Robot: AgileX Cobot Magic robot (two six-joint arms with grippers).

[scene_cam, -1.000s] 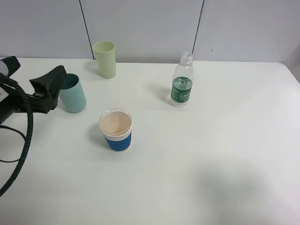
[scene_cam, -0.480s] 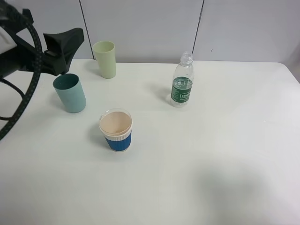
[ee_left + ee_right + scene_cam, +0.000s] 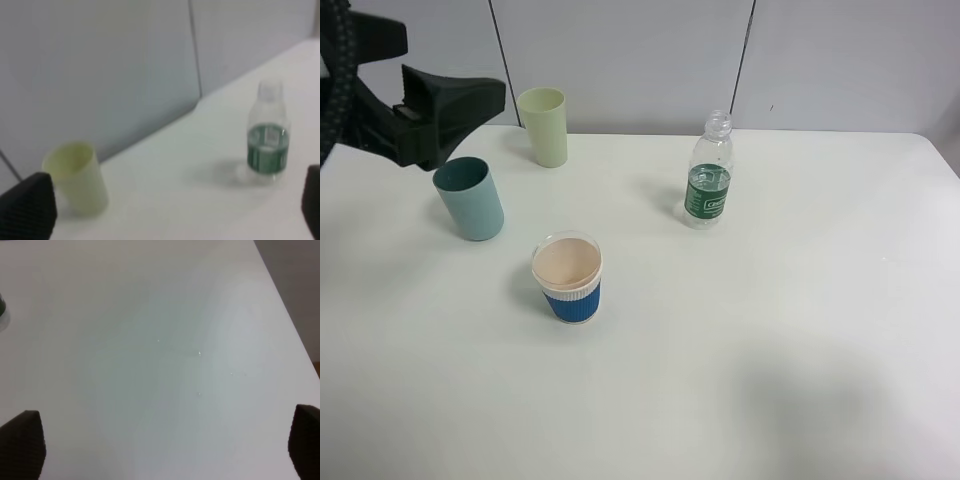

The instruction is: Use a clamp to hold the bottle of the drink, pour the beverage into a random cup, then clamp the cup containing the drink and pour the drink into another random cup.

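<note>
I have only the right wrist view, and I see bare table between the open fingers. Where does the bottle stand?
Observer: The bottle stands upright toward the far side of the table, a little right of the middle in the high view.
Operator: How many cups are there?
Observer: Three: a pale green cup, a teal cup and a blue-sleeved cup, all to the left of the bottle.
Operator: And where is the left gripper?
Observer: The left gripper hangs open in the air near the teal cup and holds nothing.
</note>
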